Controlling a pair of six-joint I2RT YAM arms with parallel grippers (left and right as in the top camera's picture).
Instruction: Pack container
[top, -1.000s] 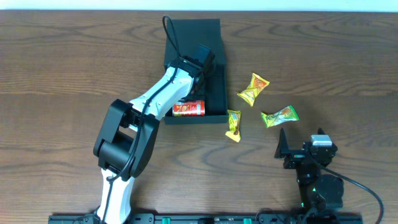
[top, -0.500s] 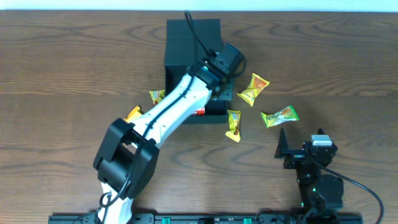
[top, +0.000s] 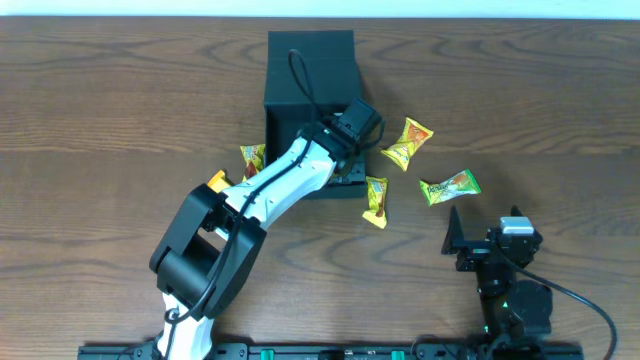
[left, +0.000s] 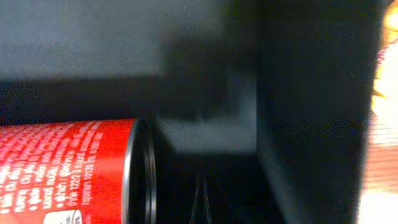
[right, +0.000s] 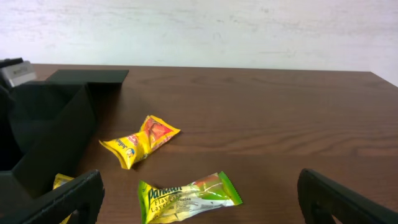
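The dark container (top: 300, 100) stands at the back middle of the table, its flap lid (top: 310, 50) lying open behind it. My left gripper (top: 352, 128) reaches down inside the container at its front right corner. In the left wrist view its fingers (left: 199, 202) are pressed together and hold nothing. A red crisp can (left: 68, 168) lies just left of them on the box floor, and the box wall (left: 311, 93) is to the right. My right gripper (top: 487, 235) rests open at the front right, with a green packet (right: 189, 196) ahead between its fingers (right: 199, 180).
Yellow snack packets lie on the wood: one right of the box (top: 405, 142), one at its front right corner (top: 375, 200), and two to its left (top: 252, 157) (top: 215, 182). The green packet (top: 450, 186) lies further right. A yellow packet (right: 140, 142) also shows in the right wrist view.
My left arm swung right from the box's middle to beyond its right wall, then drew back to the front right corner. The two left packets came into sight. The right arm stayed still.
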